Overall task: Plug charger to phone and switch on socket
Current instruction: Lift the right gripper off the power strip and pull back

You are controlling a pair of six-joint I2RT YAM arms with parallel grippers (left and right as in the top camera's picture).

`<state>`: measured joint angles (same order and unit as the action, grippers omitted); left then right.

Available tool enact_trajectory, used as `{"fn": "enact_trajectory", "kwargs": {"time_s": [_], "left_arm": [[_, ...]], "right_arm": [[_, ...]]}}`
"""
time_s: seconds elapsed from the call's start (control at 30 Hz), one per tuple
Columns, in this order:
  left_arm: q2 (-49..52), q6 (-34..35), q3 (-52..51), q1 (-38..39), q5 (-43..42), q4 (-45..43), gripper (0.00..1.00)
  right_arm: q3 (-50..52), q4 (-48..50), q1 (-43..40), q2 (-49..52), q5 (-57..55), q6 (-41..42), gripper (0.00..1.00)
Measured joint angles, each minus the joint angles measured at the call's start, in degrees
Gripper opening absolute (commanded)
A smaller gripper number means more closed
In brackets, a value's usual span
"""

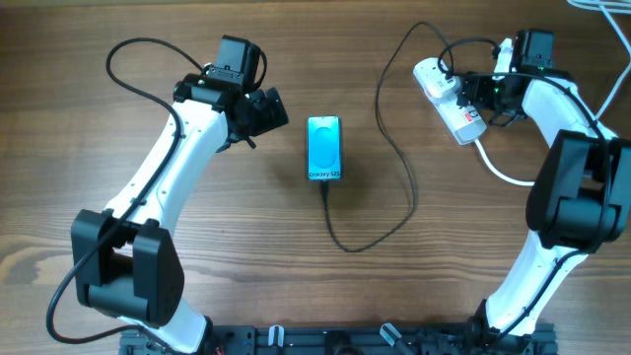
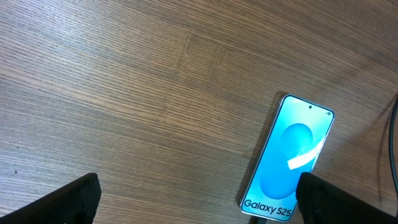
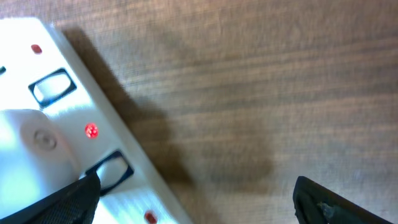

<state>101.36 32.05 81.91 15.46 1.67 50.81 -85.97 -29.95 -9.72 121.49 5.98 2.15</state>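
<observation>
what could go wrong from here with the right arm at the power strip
1. The right gripper hangs open at the socket; shoving it could tug the charger and pull its plug from the phone.
2. The open left gripper hangs clear of the phone but might knock it if brought down carelessly.

We find the phone [image 1: 324, 148] lying on the table [image 1: 296, 286] at its middle. The charger [image 1: 380, 99] meets its near end, loops right, then runs back to the socket [image 1: 434, 83] at far right. The left gripper [image 1: 268, 108] sits left of the phone, apart.
</observation>
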Motion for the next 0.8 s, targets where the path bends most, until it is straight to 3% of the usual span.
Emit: {"fn": "enact_trajectory", "kwargs": {"time_s": [0.13,0.33,0.5,0.8], "left_arm": [[0.0,0.0,0.0,0.0,0.0,0.0,1.00],[0.0,0.0,0.0,0.0,0.0,0.0,1.00],[0.0,0.0,0.0,0.0,0.0,0.0,1.00],[0.0,0.0,0.0,0.0,0.0,0.0,1.00]], "right_arm": [[0.9,-1.7,0.2,-7.0,-1.2,1.3,1.00],[0.9,-7.5,0.2,-28.5,-1.8,2.4,1.00],[1.3,-15.5,0.2,-40.6,-1.8,4.0,1.00],[17.9,-17.7,0.2,-66.4,-1.8,6.1,1.00]]}}
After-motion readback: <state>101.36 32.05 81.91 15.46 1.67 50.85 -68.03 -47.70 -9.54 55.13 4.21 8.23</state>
